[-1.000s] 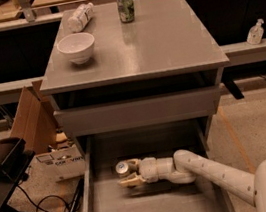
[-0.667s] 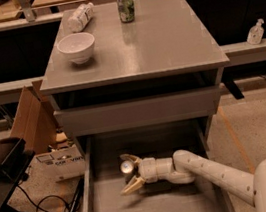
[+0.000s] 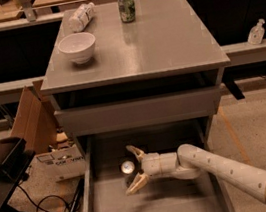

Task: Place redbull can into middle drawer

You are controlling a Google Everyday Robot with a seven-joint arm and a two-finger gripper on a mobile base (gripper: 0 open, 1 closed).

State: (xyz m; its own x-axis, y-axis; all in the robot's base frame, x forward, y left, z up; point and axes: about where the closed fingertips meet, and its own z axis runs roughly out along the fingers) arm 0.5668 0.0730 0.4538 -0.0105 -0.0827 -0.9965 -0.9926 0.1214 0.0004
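The redbull can (image 3: 128, 167) is in the open middle drawer (image 3: 165, 206), near its back left; I see mainly its shiny silver top, the body is dark and mostly hidden. My gripper (image 3: 134, 168) reaches in from the right, low over the drawer floor. It is open, with one finger (image 3: 134, 152) behind the can and the other finger (image 3: 136, 184) in front of it. The can sits between the fingers, and neither seems to press on it.
On the cabinet top (image 3: 163, 42) stand a green can (image 3: 126, 5), a white bowl (image 3: 77, 47) and a lying plastic bottle (image 3: 81, 16). A closed drawer front (image 3: 139, 111) hangs above the open drawer. Cardboard boxes (image 3: 31, 120) and a black stand (image 3: 1, 165) are on the left.
The gripper was already open at the can a second ago. It has since opened wider, and the can now sits free between the fingers in the drawer.
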